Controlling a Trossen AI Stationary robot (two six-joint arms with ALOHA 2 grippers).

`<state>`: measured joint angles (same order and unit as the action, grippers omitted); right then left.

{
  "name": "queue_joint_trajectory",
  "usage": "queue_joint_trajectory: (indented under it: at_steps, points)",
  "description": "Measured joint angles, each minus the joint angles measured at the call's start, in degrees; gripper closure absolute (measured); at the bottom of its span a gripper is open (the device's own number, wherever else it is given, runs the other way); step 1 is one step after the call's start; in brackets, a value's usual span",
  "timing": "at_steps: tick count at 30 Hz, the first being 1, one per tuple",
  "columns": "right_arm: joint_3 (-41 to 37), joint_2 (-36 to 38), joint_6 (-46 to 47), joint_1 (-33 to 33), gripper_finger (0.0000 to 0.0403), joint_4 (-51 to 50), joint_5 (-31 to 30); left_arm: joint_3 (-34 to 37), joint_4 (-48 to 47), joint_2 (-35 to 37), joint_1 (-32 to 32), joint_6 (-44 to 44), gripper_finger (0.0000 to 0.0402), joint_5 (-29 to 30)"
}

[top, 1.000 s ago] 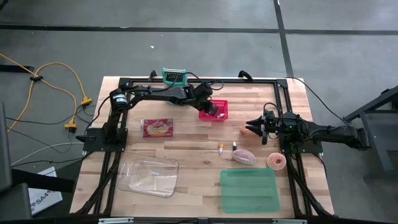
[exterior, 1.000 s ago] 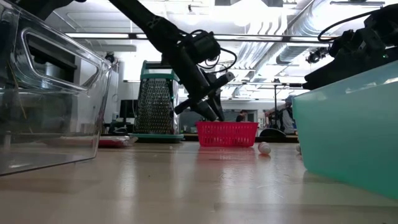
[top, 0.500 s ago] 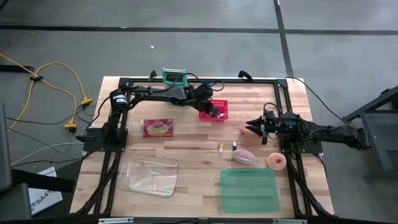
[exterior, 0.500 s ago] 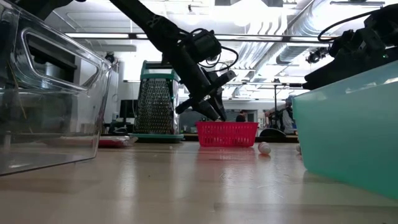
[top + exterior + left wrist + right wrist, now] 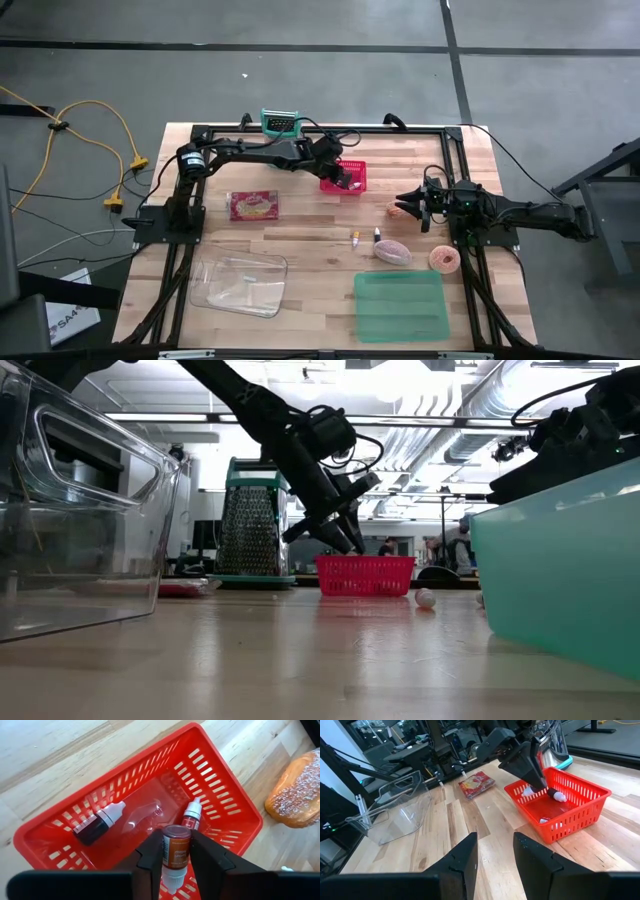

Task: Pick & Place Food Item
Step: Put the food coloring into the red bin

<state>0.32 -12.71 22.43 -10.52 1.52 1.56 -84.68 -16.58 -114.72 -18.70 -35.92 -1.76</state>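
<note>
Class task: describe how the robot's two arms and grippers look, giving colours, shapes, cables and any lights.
Both arms are black and slender, built of jointed segments. The left gripper ends in two flat, dark, wedge-shaped fingers; the right gripper has the same pair. Black cables loop along the left arm. A small green light shows on the right arm.

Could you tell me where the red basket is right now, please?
In the high view the red basket sits at the table's far middle, right of the grater, with the left hand holding a small bottle over it.
</note>
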Motion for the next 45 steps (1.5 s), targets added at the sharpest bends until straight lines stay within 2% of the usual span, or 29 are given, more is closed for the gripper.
queue_joint_trajectory:
  at_steps: [6,10,17,21,27,36,45]
  points:
    - [0.0,0.0,0.0,0.0,0.0289,0.0,0.0,0.0,0.0,0.0,0.0,0.1,0.0261,0.0]
    - [0.0,0.0,0.0,0.0,0.0289,0.0,0.0,0.0,0.0,0.0,0.1,0.1,0.0246,0.1]
    - [0.0,0.0,0.0,0.0,0.0289,0.0,0.0,0.0,0.3,0.0,0.1,0.8,0.0244,0.1]
    - [0.0,0.0,0.0,0.0,0.0289,0.0,0.1,0.0,1.1,0.9,0.1,2.8,0.0244,-1.8]
    - [0.0,0.0,0.0,0.0,0.0289,0.0,0.1,-0.1,1.4,5.8,0.9,10.8,0.0244,-5.4]
    - [0.0,0.0,0.0,0.0,0.0289,0.0,0.1,-0.1,-2.9,10.8,6.4,19.5,0.0244,-6.5]
    - [0.0,0.0,0.0,0.0,0.0289,0.0,0.0,0.0,-9.8,13.1,14.1,21.1,0.0244,-7.1]
